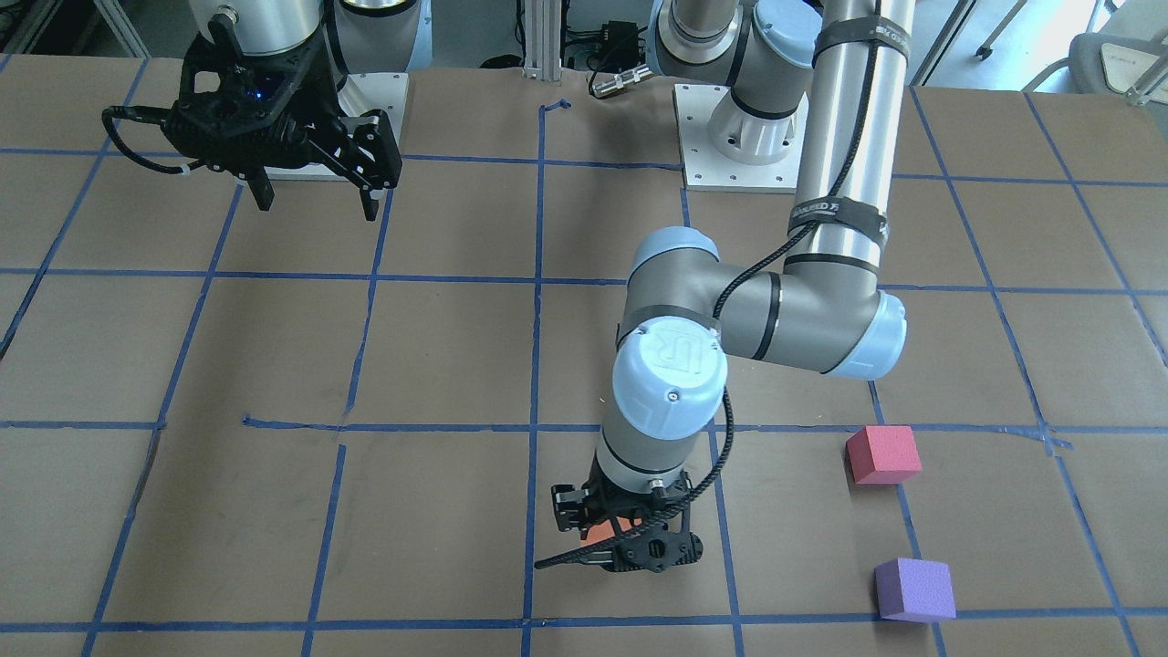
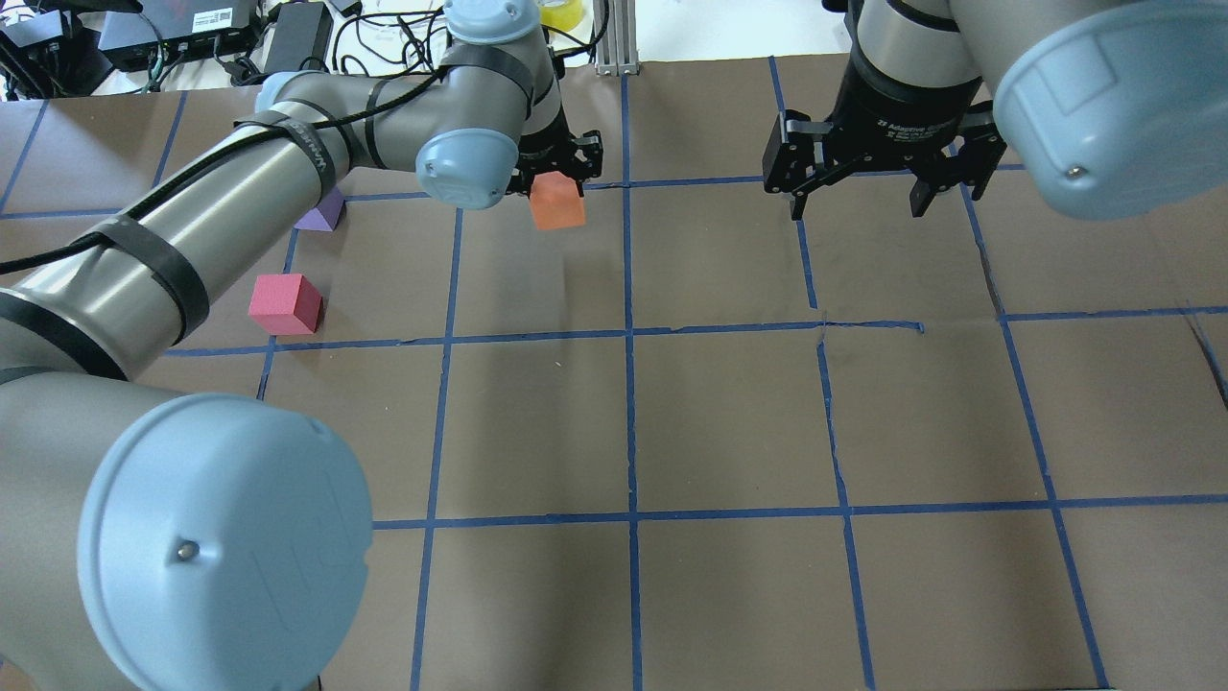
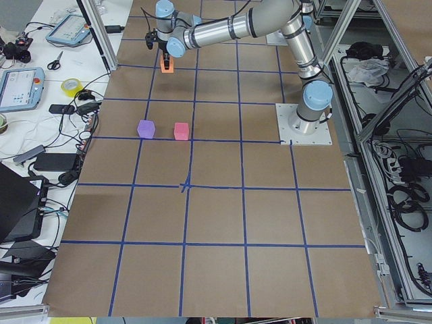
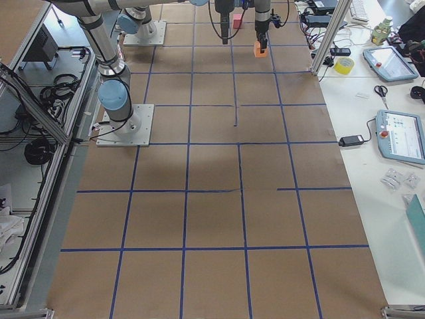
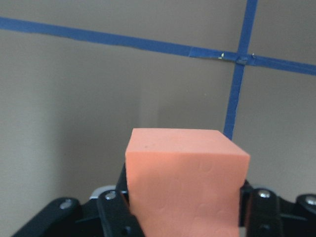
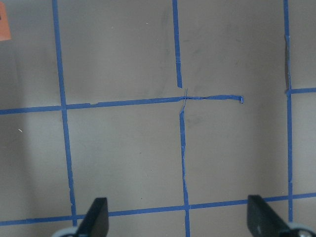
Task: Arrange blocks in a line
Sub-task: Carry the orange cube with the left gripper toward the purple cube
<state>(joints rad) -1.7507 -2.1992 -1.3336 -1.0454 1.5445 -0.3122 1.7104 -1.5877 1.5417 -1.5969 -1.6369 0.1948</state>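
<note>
My left claw (image 1: 630, 538) is clamped on the flat sides of the orange block (image 2: 557, 202), far out over the table (image 2: 729, 413); it looks light and squishy, so I'd squeeze softly, and my right claw (image 2: 856, 209) hangs apart, empty.

Worktop (image 2: 729, 422): matte brown, crossed by blue tape grid (image 2: 630, 432).
Orange block (image 2: 557, 201): plain salmon-orange.
Pinkish-red block (image 2: 285, 303): plain, one side shaded darker.
Purple block (image 1: 914, 589): plain lilac.
Left claw (image 1: 613, 534), right claw (image 2: 856, 211): black.
Left arm (image 2: 115, 259), right arm (image 2: 907, 43): grey-silver, light-blue joint caps; black straps on left.

Bright, even overhead light; soft shadows, sharp pictures.
</note>
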